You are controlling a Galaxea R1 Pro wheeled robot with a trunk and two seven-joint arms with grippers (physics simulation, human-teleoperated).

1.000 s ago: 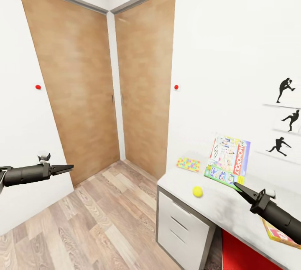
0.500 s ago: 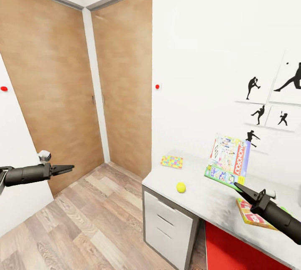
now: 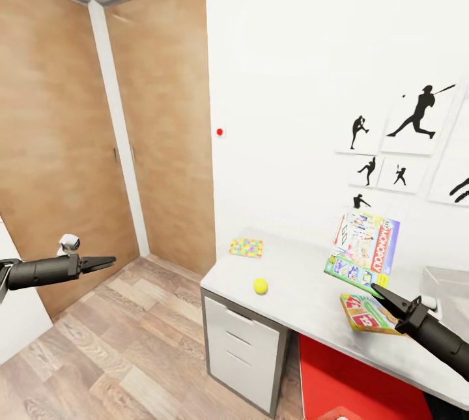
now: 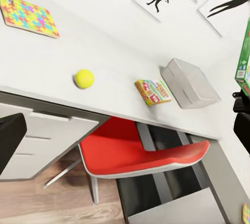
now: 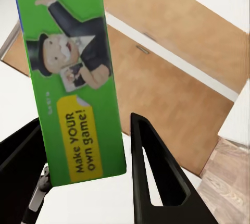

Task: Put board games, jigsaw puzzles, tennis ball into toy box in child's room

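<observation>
— Gripping the lower edge of the Monopoly box (image 3: 364, 249) is the right pincer (image 3: 380, 291); is that confirmed anywhere else?

— It is. In the right wrist view the box's green side (image 5: 73, 78) is seen clamped between the two dark fingers (image 5: 151, 172), so the pincer is closed onto it. The box is held upright and slightly tilted above the counter (image 3: 306, 303), toward its back edge by the wall.

— And the left pincer (image 3: 104, 262)?

— It is held out over the wooden floor (image 3: 130, 355), well apart from the counter, with its fingers spread wide open and nothing between them.

— Where are the other toys placed?

— A tennis ball (image 3: 260, 286) is seen near the counter's front edge, above the drawers (image 3: 241, 348). A colourful jigsaw puzzle (image 3: 247, 247) lies flat at the counter's back left corner. A red and green board game (image 3: 366, 313) lies flat near the front edge, just beside the right pincer. The grey toy box (image 4: 189, 83) stands further along the counter, just beyond that game. A red chair (image 4: 140, 153) is tucked under the counter.
</observation>
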